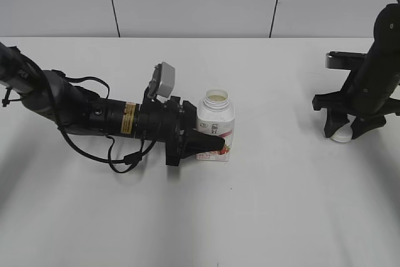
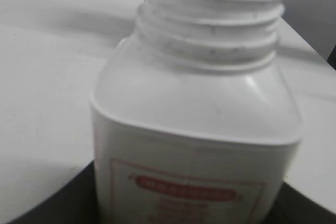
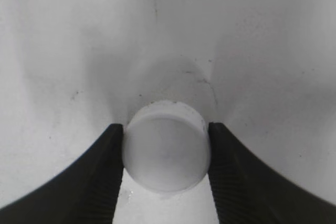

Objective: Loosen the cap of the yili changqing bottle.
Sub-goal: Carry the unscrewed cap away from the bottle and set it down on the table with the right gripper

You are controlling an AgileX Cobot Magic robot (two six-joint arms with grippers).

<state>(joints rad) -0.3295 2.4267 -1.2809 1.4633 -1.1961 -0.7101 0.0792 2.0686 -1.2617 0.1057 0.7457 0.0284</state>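
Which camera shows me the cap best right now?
The right wrist view: the cap fills the centre, between the right pincer's fingers. The exterior view shows only a white sliver under that pincer; the left wrist view shows none.

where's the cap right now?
Off the bottle: the cap is on the table at the right of the exterior view, clamped between the right gripper's fingers. The left gripper is at the open bottle near the middle.
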